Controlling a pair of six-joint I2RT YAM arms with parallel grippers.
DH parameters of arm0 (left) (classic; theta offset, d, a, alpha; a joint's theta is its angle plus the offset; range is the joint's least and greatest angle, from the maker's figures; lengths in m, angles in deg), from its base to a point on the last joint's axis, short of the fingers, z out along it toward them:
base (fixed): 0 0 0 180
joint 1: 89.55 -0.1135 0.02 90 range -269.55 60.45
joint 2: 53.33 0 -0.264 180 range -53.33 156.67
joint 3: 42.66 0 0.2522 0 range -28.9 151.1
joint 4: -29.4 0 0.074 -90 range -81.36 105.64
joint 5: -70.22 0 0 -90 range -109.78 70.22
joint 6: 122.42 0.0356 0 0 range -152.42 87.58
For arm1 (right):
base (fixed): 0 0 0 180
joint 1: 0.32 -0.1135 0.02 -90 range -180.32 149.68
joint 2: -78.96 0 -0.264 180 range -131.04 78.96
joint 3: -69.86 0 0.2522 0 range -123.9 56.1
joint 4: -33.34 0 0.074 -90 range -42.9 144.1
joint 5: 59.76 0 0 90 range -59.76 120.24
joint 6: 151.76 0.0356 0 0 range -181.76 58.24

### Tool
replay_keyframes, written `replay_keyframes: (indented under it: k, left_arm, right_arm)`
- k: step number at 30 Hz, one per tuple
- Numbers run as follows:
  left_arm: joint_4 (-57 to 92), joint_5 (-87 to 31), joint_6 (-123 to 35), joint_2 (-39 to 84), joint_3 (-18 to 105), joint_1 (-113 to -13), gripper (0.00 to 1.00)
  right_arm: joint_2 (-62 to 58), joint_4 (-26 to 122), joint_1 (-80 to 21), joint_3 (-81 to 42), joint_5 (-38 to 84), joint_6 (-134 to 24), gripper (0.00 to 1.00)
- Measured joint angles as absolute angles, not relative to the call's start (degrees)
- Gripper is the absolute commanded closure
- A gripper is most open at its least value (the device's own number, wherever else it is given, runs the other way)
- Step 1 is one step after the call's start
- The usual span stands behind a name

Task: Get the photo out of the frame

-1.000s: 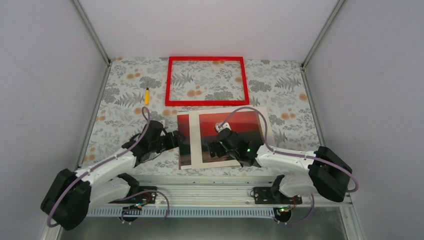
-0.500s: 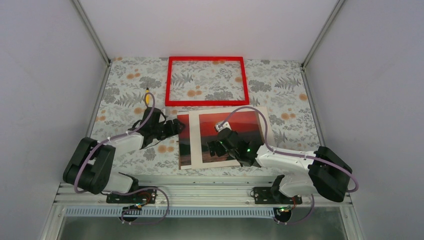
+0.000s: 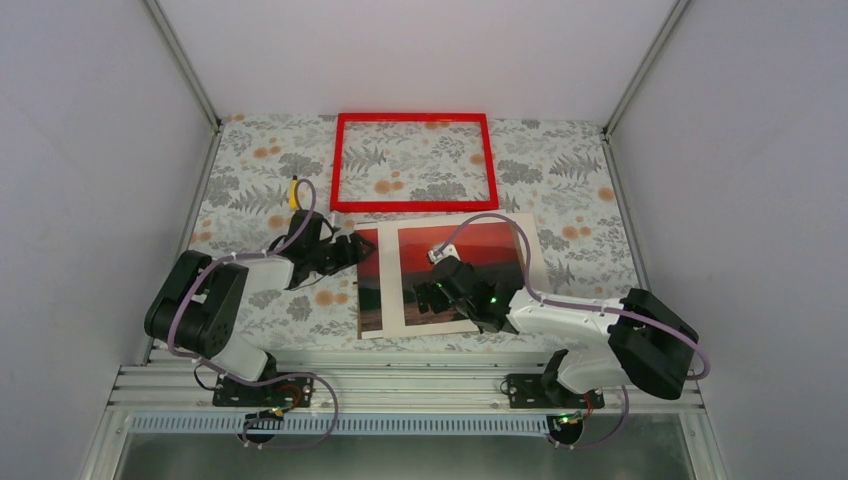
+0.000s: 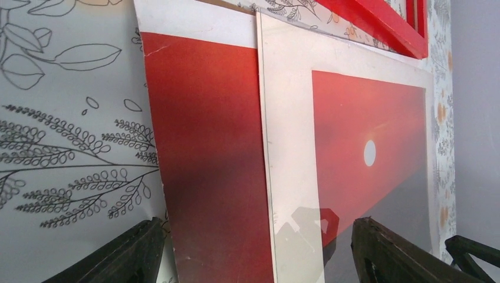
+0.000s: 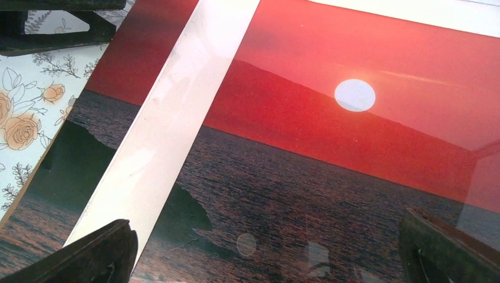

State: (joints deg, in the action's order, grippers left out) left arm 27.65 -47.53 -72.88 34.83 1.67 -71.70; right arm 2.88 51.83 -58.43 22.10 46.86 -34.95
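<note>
Apparently the removal step was not yet done: the photo (image 3: 368,282) lay partly under the white mat, just beside the bare red frame (image 3: 413,206), left gripper (image 3: 350,255) spread at its edge, right gripper (image 3: 428,298) wide above it.

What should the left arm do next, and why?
Probably lower the left gripper onto the red-orange sunset photo's exposed strip and drag it leftward: the open jaws face it, part of the photo lies under the white mat, and the thin red rectangular frame lies empty.
</note>
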Motion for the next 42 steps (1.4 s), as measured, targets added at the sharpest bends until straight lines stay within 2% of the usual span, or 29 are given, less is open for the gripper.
replay_keyframes:
  k: [11, 24, 35, 42]
  left_arm:
    - [30.14, -50.06, -73.34, 36.41, 1.82, -72.31, 0.25]
    - [30.14, -51.55, -73.58, 33.61, 2.17, -72.44, 0.27]
    - [31.73, -53.65, -74.15, 34.57, 2.3, -72.44, 0.35]
    - [33.98, -55.13, -74.89, 35.66, 1.45, -72.4, 0.36]
  right_arm:
    - [2.67, 51.76, -58.43, 22.1, 46.86, -34.95, 0.0]
    - [0.44, 51.39, -58.43, 22.08, 46.84, -34.97, 0.0]
    - [-0.07, 51.37, -58.43, 22.08, 46.82, -35.15, 0.0]
    - [-0.18, 51.37, -58.43, 22.08, 46.82, -35.15, 0.0]
